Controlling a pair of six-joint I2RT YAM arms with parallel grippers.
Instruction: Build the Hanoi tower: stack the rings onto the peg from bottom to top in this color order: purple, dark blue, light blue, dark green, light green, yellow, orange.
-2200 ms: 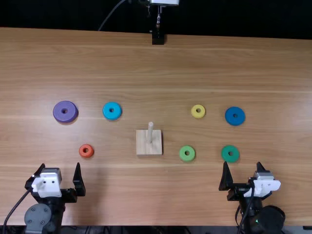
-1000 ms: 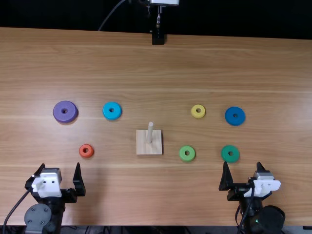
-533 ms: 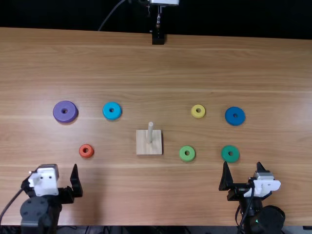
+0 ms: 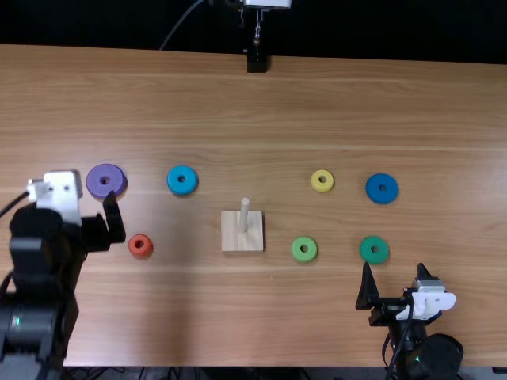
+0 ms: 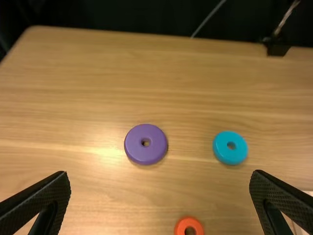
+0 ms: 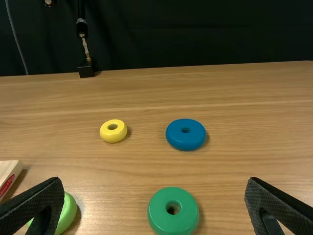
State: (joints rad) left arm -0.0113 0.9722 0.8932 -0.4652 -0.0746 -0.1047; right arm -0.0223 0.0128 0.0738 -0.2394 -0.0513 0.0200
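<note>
In the top view my left gripper (image 4: 73, 196) is open just short of the purple ring (image 4: 106, 181); in the left wrist view the open left gripper (image 5: 160, 174) has the purple ring (image 5: 145, 144) beyond its fingertips. My right gripper (image 4: 394, 267), open near the dark green ring (image 4: 374, 249), is likewise open in the right wrist view, the right gripper (image 6: 154, 179) holding nothing. A bare peg (image 4: 244, 215) stands on its square wooden base (image 4: 230, 237). Loose on the table lie light blue (image 4: 173, 181), dark blue (image 4: 382, 180), light green (image 4: 295, 249), yellow (image 4: 314, 181) and orange (image 4: 132, 246) rings.
A black stand (image 4: 257, 62) is at the far edge of the wooden table (image 4: 261, 119). The orange ring lies close beside the left arm, and the light green ring sits between the peg's base and the dark green ring.
My left arm has moved forward from the near edge, slightly to the left, bringing its open gripper close to the purple ring. The right arm and all the rings are unmoved.
</note>
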